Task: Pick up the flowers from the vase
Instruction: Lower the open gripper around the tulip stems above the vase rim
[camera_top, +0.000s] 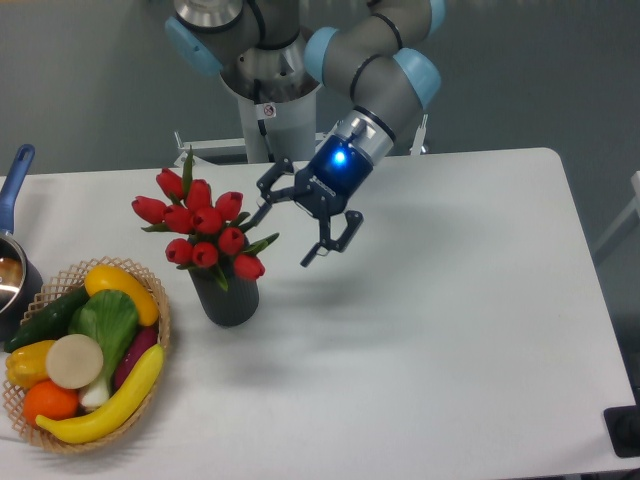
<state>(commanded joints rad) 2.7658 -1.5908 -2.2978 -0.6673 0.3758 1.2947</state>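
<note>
Table edge (20, 178), pot (12, 262) cut off

Pot (12, 272) cut by left edge; flowers (203, 226) hide vase (228, 296) mouth and stems inside.

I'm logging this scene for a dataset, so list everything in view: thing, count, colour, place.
flowers: one bunch of about ten buds, red with green leaves, standing in the vase
vase: one, dark grey, left of the table's middle
basket: one, tan wicker, front left of the table
fruit and vegetables: a mixed pile, yellow, green, orange, purple and pale, in the basket
pot: one, metal with a blue handle, cut off by the left edge
table: one, white, filling most of the view
arm: one, grey with light blue joints, reaching in from the back
gripper: one, dark with a blue light, open, in the air just right of the flowers
</note>
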